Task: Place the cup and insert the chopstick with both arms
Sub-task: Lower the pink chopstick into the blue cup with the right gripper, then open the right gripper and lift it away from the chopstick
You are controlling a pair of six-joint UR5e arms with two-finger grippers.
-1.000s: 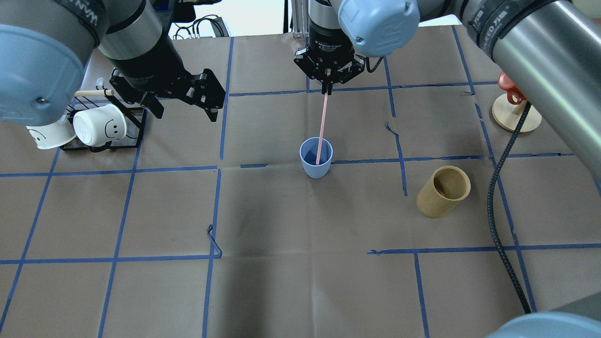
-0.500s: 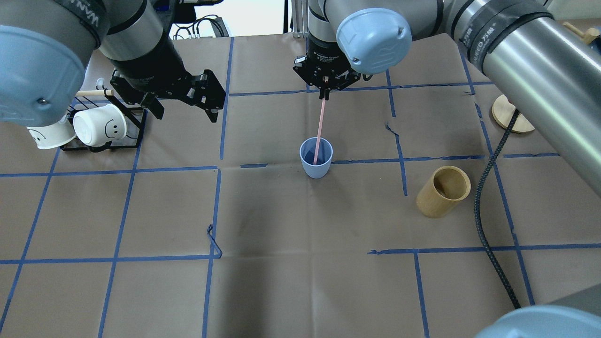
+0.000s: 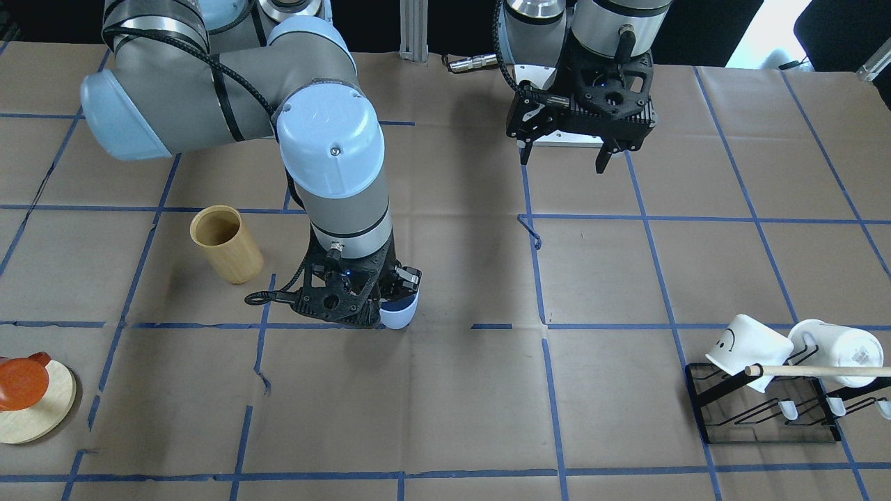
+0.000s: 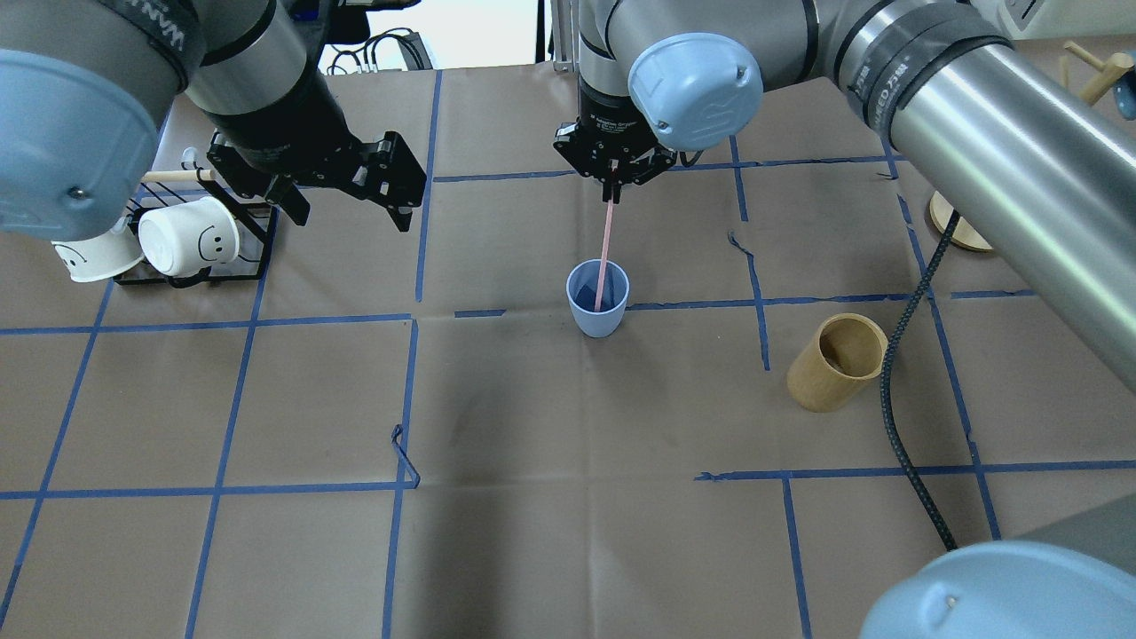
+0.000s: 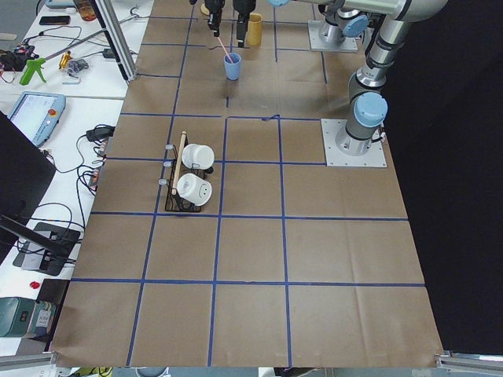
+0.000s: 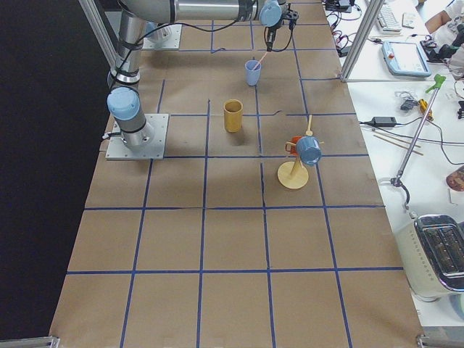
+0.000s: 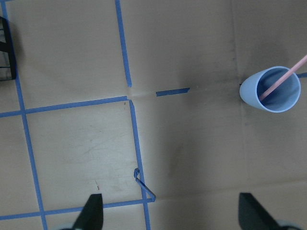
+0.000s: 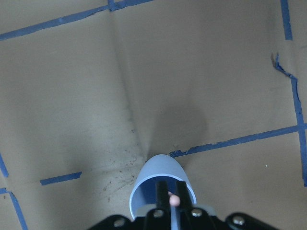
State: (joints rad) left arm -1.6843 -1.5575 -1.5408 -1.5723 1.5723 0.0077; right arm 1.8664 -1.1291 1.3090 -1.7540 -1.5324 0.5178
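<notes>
The light-blue cup (image 4: 597,306) stands upright near the table's middle, also seen in the front view (image 3: 401,314) and the left wrist view (image 7: 271,90). The thin pink chopstick (image 4: 604,253) leans with its lower end inside the cup. My right gripper (image 4: 611,185) is shut on the chopstick's upper end, above and beyond the cup. The right wrist view looks down on the cup (image 8: 160,184) with the chopstick tip (image 8: 174,200) between the fingers. My left gripper (image 4: 351,211) is open and empty, hovering to the cup's left near the mug rack.
A tan wooden cup (image 4: 837,362) stands to the right of the blue cup. A black rack (image 4: 191,266) with white mugs (image 4: 188,236) and a wooden dowel (image 3: 814,371) sits at the far left. A round wooden stand (image 3: 38,400) is at the right. A black cable (image 4: 905,426) hangs from the right arm.
My right gripper has come down and slightly left with the chopstick, so less of the stick shows above the cup. The left arm has not moved.
</notes>
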